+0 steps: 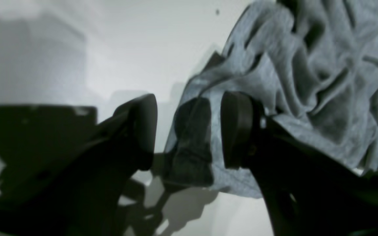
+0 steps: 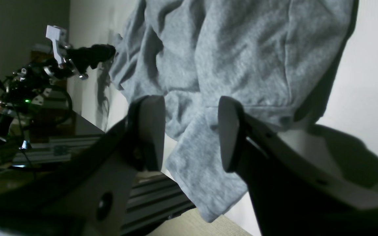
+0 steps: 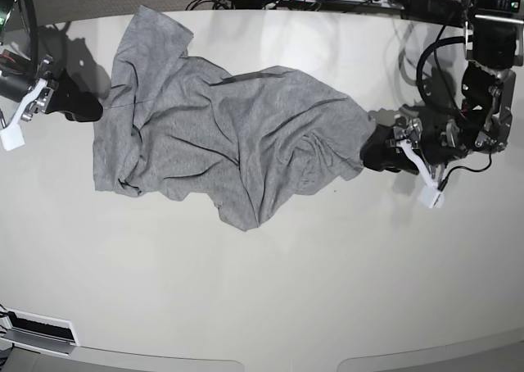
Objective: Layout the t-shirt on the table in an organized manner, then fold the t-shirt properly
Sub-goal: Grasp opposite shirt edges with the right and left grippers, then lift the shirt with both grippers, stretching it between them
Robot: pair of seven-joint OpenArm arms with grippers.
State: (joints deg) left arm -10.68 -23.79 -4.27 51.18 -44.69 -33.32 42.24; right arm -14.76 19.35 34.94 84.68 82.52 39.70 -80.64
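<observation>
While the t-shirt (image 3: 221, 147) lies rumpled across the table (image 3: 270, 298), both grippers — left (image 1: 189, 131) and right (image 2: 190, 131) — flank its ends with jaws parted, gripping nothing — better to pinch just the hem edges, then pull apart evenly.

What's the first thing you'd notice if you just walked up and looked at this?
The crumpled heather-grey cotton t-shirt, sprawled wrinkly across the far half of the big glossy off-white table. Next, a black robot gripper at each end of it: the left gripper open at one edge of the cloth, the right gripper at the other.
</observation>
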